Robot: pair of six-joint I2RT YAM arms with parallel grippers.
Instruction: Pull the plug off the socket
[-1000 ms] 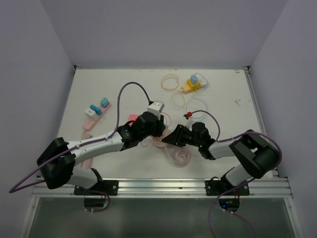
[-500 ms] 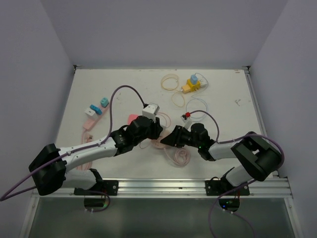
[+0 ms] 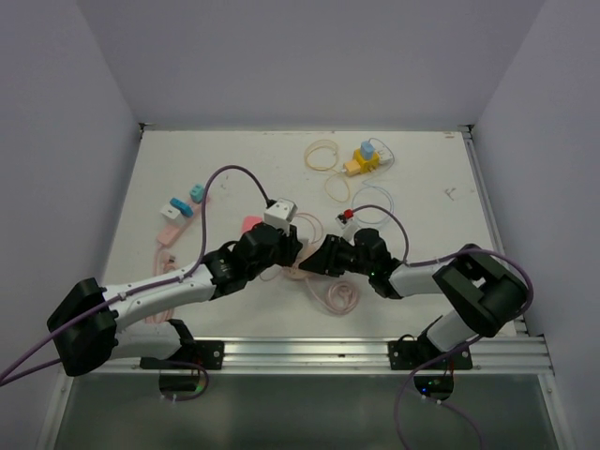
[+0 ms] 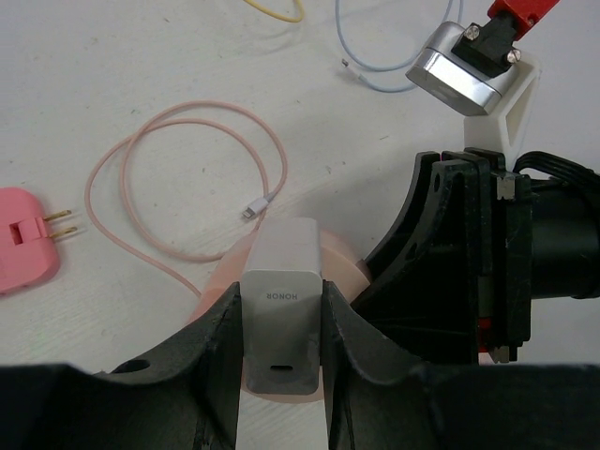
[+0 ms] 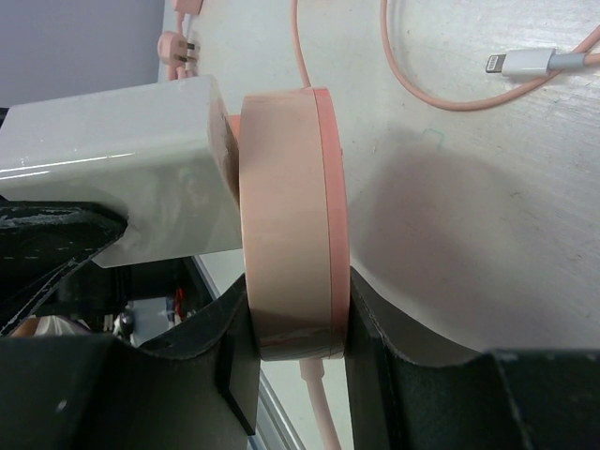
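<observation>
Top cam overhead, wrist cams close, share socket [image 5: 289, 225]

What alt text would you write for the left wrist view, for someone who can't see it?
The left gripper clamps a white charger plug seated in a round pink socket, which the right gripper holds from the right. A looped pink cable and a loose pink two-pin plug lie on the white table beyond.
</observation>
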